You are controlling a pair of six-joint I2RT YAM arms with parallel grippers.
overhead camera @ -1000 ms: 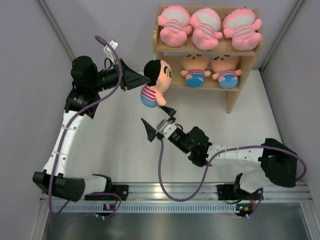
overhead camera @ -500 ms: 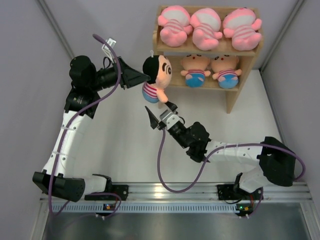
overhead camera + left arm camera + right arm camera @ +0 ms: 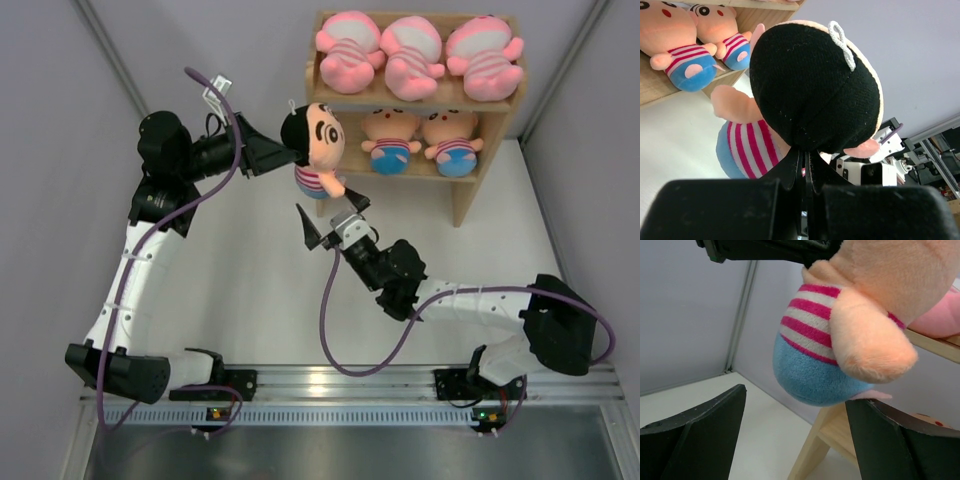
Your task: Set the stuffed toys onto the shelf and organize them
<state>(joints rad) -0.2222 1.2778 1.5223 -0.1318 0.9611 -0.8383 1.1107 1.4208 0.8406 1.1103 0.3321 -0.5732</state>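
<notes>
My left gripper (image 3: 284, 155) is shut on the back of the head of a black-haired doll (image 3: 315, 150) in a striped shirt and blue shorts, held in the air at the left end of the wooden shelf (image 3: 470, 190). In the left wrist view the doll's black head (image 3: 812, 85) fills the middle above my gripper (image 3: 805, 160). My right gripper (image 3: 333, 215) is open just below the doll; its blue shorts (image 3: 810, 372) hang above my open gripper (image 3: 795, 412). Three pink toys (image 3: 415, 55) lie on the top tier. Two dolls (image 3: 420, 140) sit on the lower tier.
Grey walls close in the white table (image 3: 240, 300) on the left, back and right. The shelf's left leg (image 3: 812, 452) stands close behind my right gripper. A metal rail (image 3: 330, 385) runs along the near edge with both arm bases.
My left gripper has held the doll nearly in place by the shelf's left side. My right gripper has moved up and right beneath the doll, staying open.
</notes>
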